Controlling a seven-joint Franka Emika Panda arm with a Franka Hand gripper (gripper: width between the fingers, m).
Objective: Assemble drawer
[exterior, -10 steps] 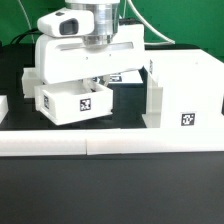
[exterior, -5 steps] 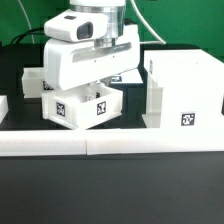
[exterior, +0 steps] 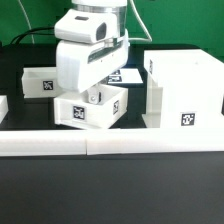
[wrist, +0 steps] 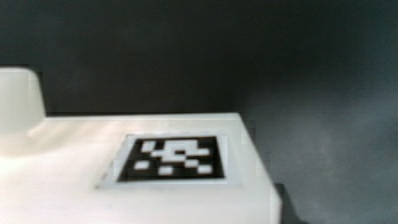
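Observation:
My gripper (exterior: pixel 93 96) is shut on a small white tray (exterior: pixel 90 111) and holds it low over the black table, just to the exterior view's left of the tall boxy housing (exterior: pixel 185 88). The tray's tagged face points toward the camera. A narrow gap separates tray and housing. The second tray (exterior: pixel 40 83) sits behind, at the exterior view's left. In the wrist view the held tray's white side with a tag (wrist: pixel 175 160) fills the lower part, and a rounded white piece (wrist: pixel 15 100) shows at the edge. My fingertips are hidden there.
A long low white border wall (exterior: pixel 110 146) runs along the front of the table. The marker board (exterior: pixel 126 75) lies flat behind my hand. Another white part (exterior: pixel 3 106) shows at the exterior view's left edge.
My gripper has turned the tray nearly in place. The tray, level before, still sits nearly level. The second tray is uncovered behind it.

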